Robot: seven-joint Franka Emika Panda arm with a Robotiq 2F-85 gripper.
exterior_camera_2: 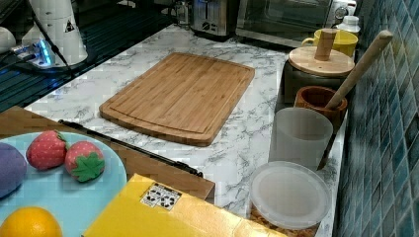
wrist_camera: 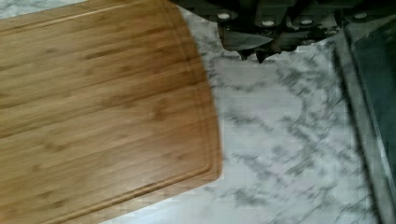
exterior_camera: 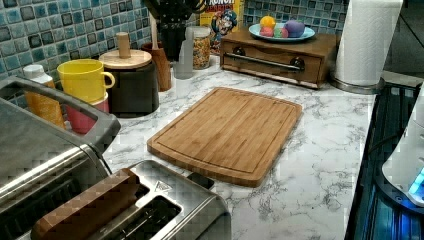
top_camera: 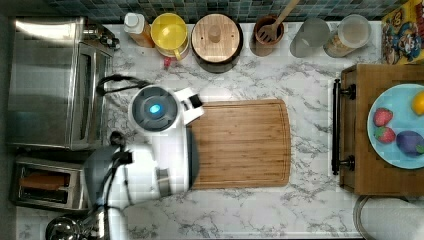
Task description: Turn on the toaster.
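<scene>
Top view, writing: you can see a yellow cereal box (top_camera: 403, 35) at the top view's right upper corner, but its letters are not readable here
Top view, arm: the white arm (top_camera: 150, 150) stands over the marble counter (top_camera: 310, 210), covering the left end of the cutting board (top_camera: 240, 144); the fingers are under the arm body, so you cannot tell if they are apart or together
Top view, toaster: the toaster (top_camera: 47, 183) sits at the top view's lower left, just below the big toaster oven (top_camera: 55, 82), with brown bread (top_camera: 44, 181) in one slot; it is beside the arm, not under the wrist
Left view, writing: on the cereal box (exterior_camera: 220, 15) you can read part of a word, "RONCH"; a small triangle mark is on the toaster top
Left view, toaster: the toaster (exterior_camera: 170, 210) is in the foreground, near the corner of the cutting board (exterior_camera: 227, 131), bread (exterior_camera: 87, 205) standing up out of the slot
Right view, writing: a small sticker with printed symbols lies on the yellow box (exterior_camera_2: 163, 212), too small to read
Right view, toaster: the toaster (exterior_camera_2: 213, 17) is far at the back, beside the toaster oven (exterior_camera_2: 284, 17)
Wrist view, gripper: the dark gripper (wrist_camera: 261, 35) hangs above bare marble just beside the cutting board (wrist_camera: 102, 107) edge; it holds nothing you can see, and the opening of the fingers cannot be judged
</scene>
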